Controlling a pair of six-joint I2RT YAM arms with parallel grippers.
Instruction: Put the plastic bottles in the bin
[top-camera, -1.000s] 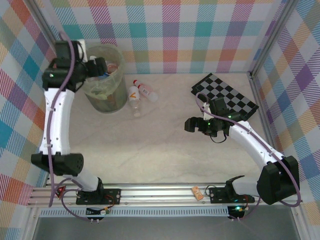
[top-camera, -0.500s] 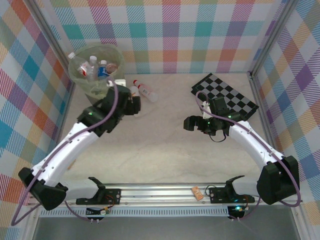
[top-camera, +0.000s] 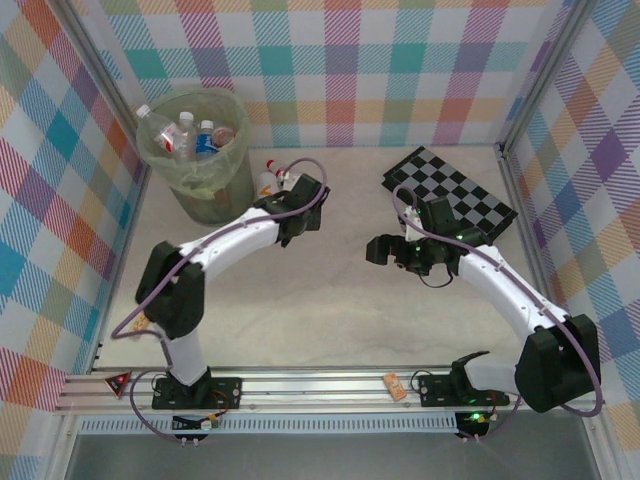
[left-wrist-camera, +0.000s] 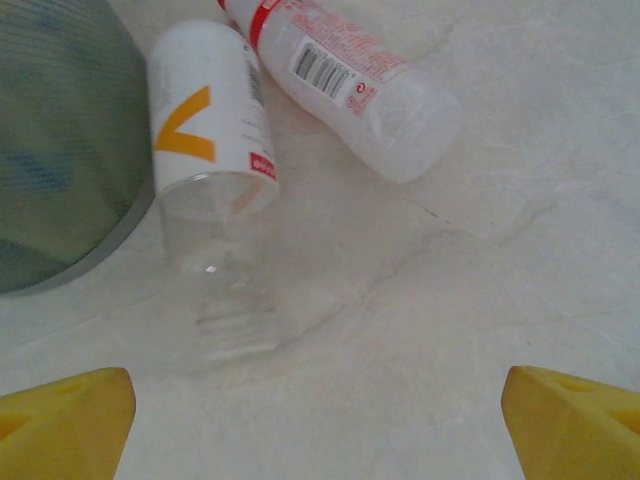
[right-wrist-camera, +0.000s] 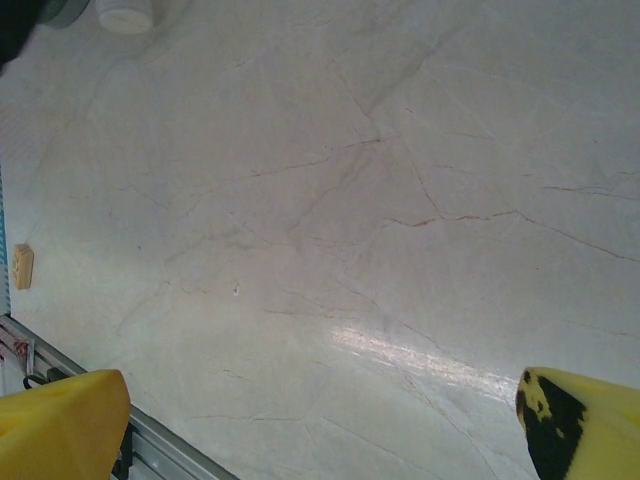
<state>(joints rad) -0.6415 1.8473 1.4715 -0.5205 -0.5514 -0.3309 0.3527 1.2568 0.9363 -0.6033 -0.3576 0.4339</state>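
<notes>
My left gripper (left-wrist-camera: 318, 420): open. Its yellow fingertips (left-wrist-camera: 62, 420) sit at the two lower corners of the left wrist view, with nothing but bare tabletop between them.

My right gripper (right-wrist-camera: 322, 420): open. Its yellow fingertips are spread wide over bare tabletop and hold nothing. In the top view it is near the middle of the table.

My left arm (top-camera: 235, 235): stretched forward and to the right over the table, ending to the right of the bin and the loose bottles.

Bin (top-camera: 215, 195): a tall, round, translucent pale-green wastebasket. It stands upright at the far left of the pale marbled table (left-wrist-camera: 450, 300).

Bottles in the bin (top-camera: 190, 135): several small clear plastic bottles with red, blue and white caps, piled up to the rim.

White-label bottle (left-wrist-camera: 210, 200): a clear plastic bottle with a white label bearing an orange mark. It lies on its side on the table just beside the bin wall, ahead of my left fingertips. I cannot tell whether it touches the bin.

Red-label bottle (left-wrist-camera: 350, 80): a clear plastic bottle with a red-and-white printed label. It lies on its side just right of the white-label one, slanting away from it.

Checkerboard (top-camera: 450, 195): a flat black-and-white board at the far right, beyond my right gripper.
</notes>
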